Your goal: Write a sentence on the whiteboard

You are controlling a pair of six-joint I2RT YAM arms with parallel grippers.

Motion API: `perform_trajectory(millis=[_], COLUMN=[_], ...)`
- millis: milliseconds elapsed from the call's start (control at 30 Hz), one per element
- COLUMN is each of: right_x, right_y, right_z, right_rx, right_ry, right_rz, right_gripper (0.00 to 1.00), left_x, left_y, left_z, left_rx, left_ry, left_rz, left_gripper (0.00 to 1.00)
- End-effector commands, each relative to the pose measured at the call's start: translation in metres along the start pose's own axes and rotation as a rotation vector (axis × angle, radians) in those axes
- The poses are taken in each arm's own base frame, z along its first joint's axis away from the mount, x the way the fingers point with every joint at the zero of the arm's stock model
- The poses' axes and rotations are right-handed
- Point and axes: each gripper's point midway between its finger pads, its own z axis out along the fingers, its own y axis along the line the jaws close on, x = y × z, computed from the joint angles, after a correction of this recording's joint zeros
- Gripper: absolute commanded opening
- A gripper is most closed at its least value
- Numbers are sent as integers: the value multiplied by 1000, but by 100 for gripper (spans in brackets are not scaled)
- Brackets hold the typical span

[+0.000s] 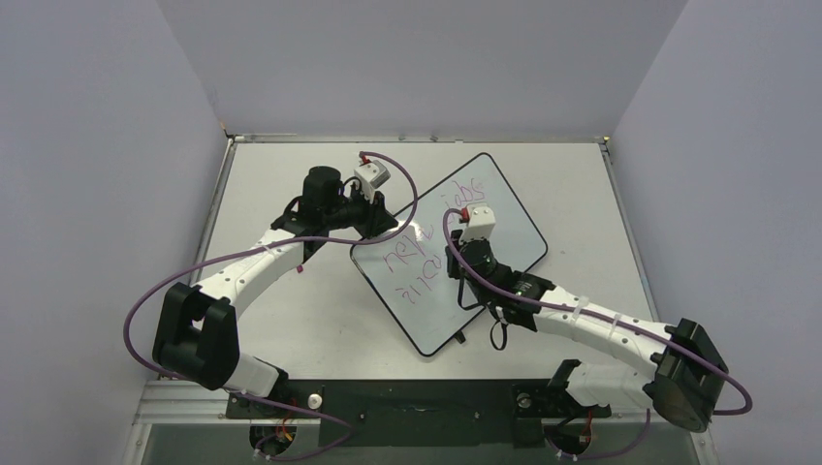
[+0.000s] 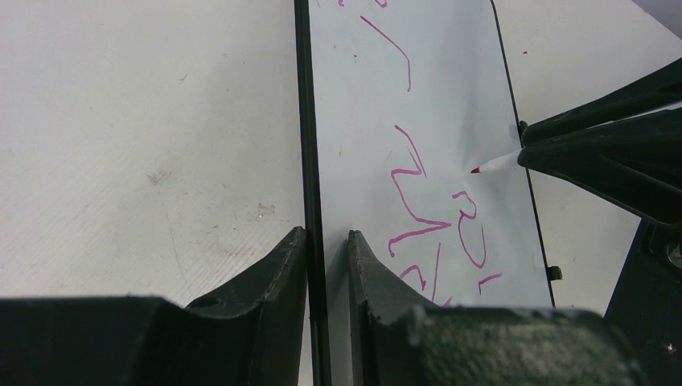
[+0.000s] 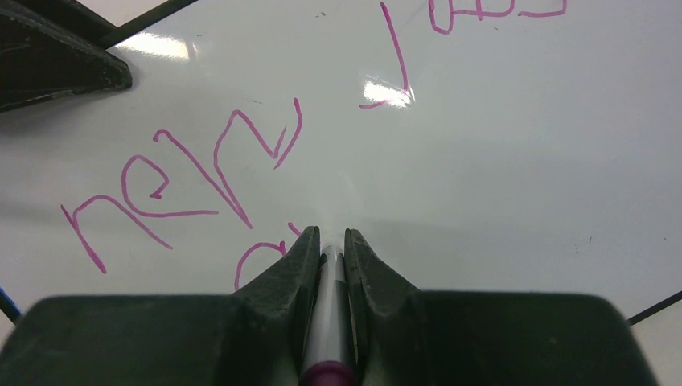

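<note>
The whiteboard (image 1: pixel 507 225) is held tilted above the table (image 1: pixel 291 325), the left gripper (image 2: pixel 326 238) pinching its black edge, the right gripper (image 3: pixel 331 238) clenching a marker (image 3: pixel 330 322) over the pink sentence (image 1: pixel 412 266) at its middle. A slipping edge pinch could be letting the board swivel, skewing strokes.

Desk (image 1: pixel 320 329): pale grey, matte; faint scuffs and one small stain noted in left wrist view. Enclosed on three sides by lavender walls (image 1: pixel 87 145). Black plate (image 1: pixel 417 399) along near edge. Marker (image 3: pixel 333 322): white barrel, pink nib.
</note>
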Motion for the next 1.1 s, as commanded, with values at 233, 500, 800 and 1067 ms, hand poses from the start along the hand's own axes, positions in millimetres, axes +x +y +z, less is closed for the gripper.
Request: perform_trajectory(millis=[233,500,800,1067], right_x=[-34,-22,-2,12], right_y=[12,6,-3,-14], right_z=[15,21,18,9], right_rx=[-25,-18,-11,2], right_ry=[-70,-46,-17,2], right_rz=[33,30,33,43], right_gripper=[0,0,0,0], left_x=[-20,-19,-19,-20], left_y=[6,7,7,7], left_z=[-3,-3,-3,-3], left_rx=[-25,-28,-29,-28], left_ry=[-63,-60,-59,-61], left_rz=[88,86,88,88], left_gripper=[0,0,0,0])
